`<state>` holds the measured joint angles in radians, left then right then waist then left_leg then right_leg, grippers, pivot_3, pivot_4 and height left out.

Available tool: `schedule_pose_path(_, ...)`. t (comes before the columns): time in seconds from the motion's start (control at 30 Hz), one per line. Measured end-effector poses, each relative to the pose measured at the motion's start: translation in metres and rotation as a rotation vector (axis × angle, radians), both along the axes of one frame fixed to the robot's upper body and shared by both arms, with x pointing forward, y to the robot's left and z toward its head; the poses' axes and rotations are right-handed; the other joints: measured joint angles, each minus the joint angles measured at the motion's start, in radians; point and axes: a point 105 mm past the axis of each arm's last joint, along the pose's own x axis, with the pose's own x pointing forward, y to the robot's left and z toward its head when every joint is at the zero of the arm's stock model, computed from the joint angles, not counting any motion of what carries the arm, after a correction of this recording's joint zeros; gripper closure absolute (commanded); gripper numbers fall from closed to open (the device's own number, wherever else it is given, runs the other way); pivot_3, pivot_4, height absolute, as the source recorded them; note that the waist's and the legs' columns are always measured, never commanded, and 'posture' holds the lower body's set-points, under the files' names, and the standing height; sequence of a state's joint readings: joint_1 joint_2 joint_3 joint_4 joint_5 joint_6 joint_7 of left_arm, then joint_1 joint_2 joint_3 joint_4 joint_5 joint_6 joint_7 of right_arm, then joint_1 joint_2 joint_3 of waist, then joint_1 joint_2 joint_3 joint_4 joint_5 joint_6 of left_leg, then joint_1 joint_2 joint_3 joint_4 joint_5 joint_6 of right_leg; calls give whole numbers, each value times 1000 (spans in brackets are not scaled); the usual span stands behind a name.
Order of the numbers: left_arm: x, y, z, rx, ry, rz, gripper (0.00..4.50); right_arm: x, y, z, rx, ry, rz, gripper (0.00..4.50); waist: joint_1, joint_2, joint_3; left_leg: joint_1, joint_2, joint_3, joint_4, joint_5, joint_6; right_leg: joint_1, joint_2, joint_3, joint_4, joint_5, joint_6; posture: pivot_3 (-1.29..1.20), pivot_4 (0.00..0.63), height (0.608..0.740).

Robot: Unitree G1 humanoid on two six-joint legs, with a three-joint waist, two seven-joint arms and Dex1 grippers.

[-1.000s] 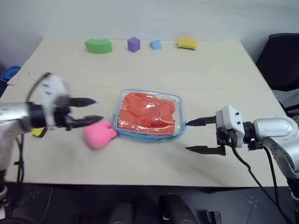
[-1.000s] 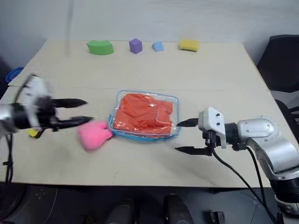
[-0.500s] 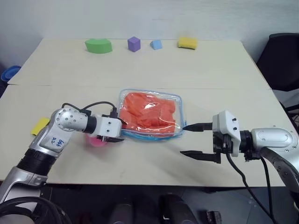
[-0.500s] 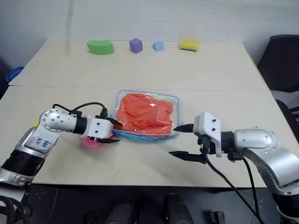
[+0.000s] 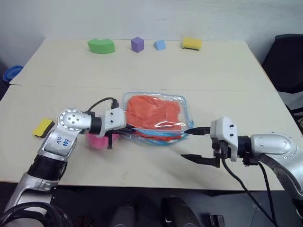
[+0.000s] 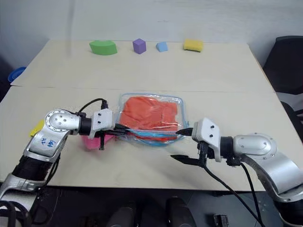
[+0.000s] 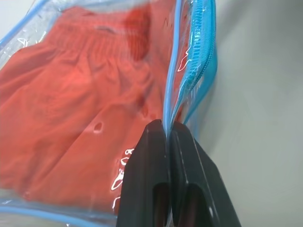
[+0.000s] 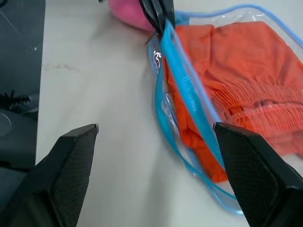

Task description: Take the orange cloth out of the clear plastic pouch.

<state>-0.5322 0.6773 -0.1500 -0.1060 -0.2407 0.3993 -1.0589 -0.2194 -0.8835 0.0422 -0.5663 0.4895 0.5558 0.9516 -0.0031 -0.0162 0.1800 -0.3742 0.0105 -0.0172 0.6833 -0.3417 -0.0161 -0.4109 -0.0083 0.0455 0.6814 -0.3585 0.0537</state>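
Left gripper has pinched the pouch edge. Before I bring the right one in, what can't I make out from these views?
- How far the clear plastic pouch gapes: left wrist view has the left gripper covering the pinched blue edge.
- Orange cloth: cut off by the right wrist view's edge.
- Pink pom-pom: mostly hidden behind the left arm in the head views.
- Right gripper: open, nothing hidden.

Your pale desk (image 5: 213, 71) carries a green block (image 5: 101, 46), purple cube (image 5: 137, 44), blue cube (image 5: 159, 45), two yellow sponges (image 5: 191, 43) (image 5: 43, 127), and the clear plastic pouch (image 5: 158, 117) with its pink charm (image 5: 97, 141).
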Motion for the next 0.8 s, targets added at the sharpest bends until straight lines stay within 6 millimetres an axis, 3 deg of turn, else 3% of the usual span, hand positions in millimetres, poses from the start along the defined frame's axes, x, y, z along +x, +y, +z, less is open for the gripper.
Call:
schedule_pose_path(0.07, -1, -6, 5, -57, 32, 40, 4500, 4, 2, -7, -8, -4, -8, 1053, 1, 0, 0, 0, 0, 0, 0, 0, 0, 0, 0, 0, 0, 0, 0, 0, 150, 740)
schedule_pose_path(0.27, -5, -17, -4, -99, 60, 92, 4500, 24, 17, -18, -44, -93, -7, 3085, -4, 0, 0, 1, 0, 0, 0, 2, -3, -1, 1, 0, 2, 0, 0, 0, 150, 740)
schedule_pose_path(0.47, -7, -22, -13, -74, 60, 86, 4500, 50, 31, -29, -109, -230, -24, 3085, -1, 0, 0, 1, 0, 1, 0, 2, -4, -1, 0, 0, 1, 0, 0, 0, 150, 740)
schedule_pose_path(0.57, -7, -22, -13, -75, 57, 89, 4500, 57, 35, -37, -171, -297, 2, 2525, -1, 0, 0, 1, 0, 1, 0, 2, -4, 0, 0, 0, 1, 0, 0, 0, 150, 740)
schedule_pose_path(0.73, -6, -23, -12, -78, 49, 95, 4500, 67, 43, -45, -212, -402, 10, 861, -4, 0, 0, 1, 0, 1, 0, 2, -4, -1, 0, 0, 2, 0, 0, 0, 150, 740)
schedule_pose_path(0.8, -5, -24, -10, -82, 41, 97, 4500, 71, 46, -42, -222, -453, 9, 861, -6, 0, 0, 1, 0, 1, 0, 3, -5, 0, 1, 0, 2, 0, 0, 0, 150, 740)
